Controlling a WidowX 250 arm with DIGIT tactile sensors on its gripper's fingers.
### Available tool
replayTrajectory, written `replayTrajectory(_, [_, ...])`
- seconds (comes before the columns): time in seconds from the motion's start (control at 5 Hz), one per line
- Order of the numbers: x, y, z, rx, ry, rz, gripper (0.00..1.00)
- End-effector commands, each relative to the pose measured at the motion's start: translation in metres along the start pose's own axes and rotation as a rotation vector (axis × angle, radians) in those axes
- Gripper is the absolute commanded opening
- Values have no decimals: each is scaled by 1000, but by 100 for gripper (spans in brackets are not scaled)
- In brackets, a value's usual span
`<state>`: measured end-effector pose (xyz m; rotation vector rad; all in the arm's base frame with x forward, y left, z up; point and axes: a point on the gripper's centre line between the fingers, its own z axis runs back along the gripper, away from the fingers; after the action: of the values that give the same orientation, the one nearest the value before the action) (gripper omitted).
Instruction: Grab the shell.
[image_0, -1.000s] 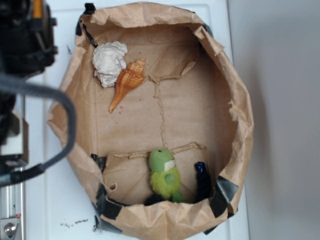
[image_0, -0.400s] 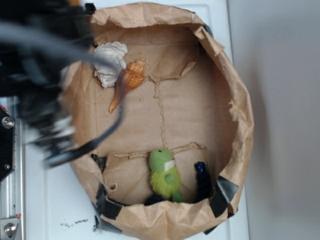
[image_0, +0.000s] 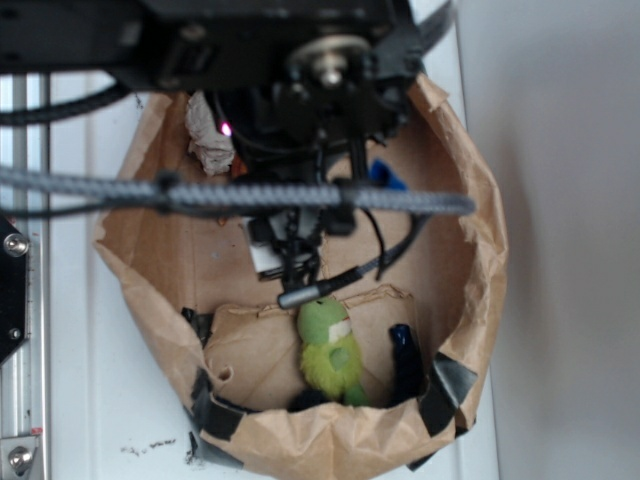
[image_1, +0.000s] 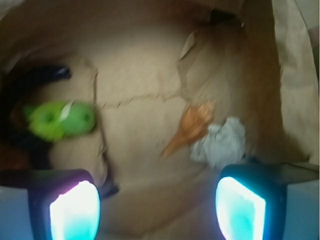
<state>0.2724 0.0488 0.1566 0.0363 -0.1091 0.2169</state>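
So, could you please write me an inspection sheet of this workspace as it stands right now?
Surface: crumpled brown paper tub, taped at the rim, on a white table.
Job's things: shell lying flat, its wide end against the white paper ball; hidden by the arm in the exterior view.
Clutter: green plush toy; a dark object beside it.
Grippers: pincer open, above the tub floor, holding nothing; shell ahead of it, nearer one finger.
Cables: braided cable crossing the tub; thin black wires below.
Surroundings: grey wall.
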Motion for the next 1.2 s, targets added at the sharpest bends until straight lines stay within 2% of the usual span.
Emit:
replayTrajectory(0.0, [0,3,-5,20,-88,-62,100])
replayTrajectory(0.2, [-21,21,-11,0,-122,-28,100])
replayTrajectory(0.6, [-39,28,-20,-35,-177,-127,100])
replayTrajectory(0.8, [-51,25,-26,-48,-144,-255,100])
replayTrajectory(1.0, [-83,30,-19,1,-111,-295,100])
